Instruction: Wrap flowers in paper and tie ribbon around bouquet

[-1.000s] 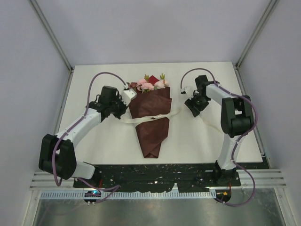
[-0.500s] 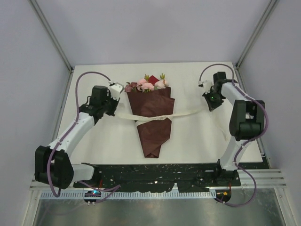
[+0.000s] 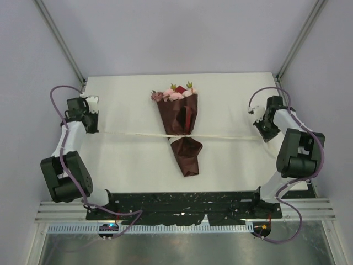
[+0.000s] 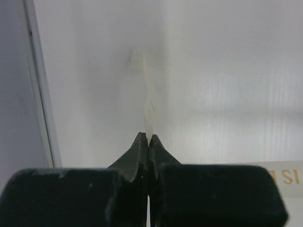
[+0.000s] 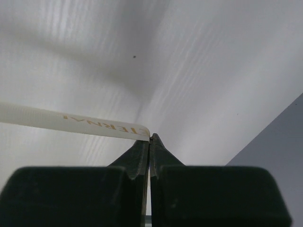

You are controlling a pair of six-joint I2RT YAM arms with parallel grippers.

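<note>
The bouquet [image 3: 179,118] lies in the middle of the table: a cone of dark maroon paper [image 3: 187,157] with pink flowers [image 3: 174,94] at its far end. The cream ribbon [image 3: 132,134] runs taut straight across the table and pinches the cone at its waist. My left gripper [image 3: 91,130] is shut on the ribbon's left end at the table's left side. My right gripper [image 3: 264,137] is shut on the right end at the right side. In the left wrist view the ribbon [image 4: 147,101] sticks out of the closed gripper [image 4: 148,138]. In the right wrist view the printed ribbon [image 5: 71,122] bends away from the closed gripper [image 5: 150,138].
The white table [image 3: 231,99] is bounded by grey walls and metal corner posts [image 3: 60,44]. The left edge rail [image 4: 38,94] is close to my left gripper. The black base plate [image 3: 182,201] lies along the near edge.
Both arms have swung outward to the table's sides, pulling the slack ribbon into a straight tight line. The paper cone has cinched in at its waist and shifted slightly.
</note>
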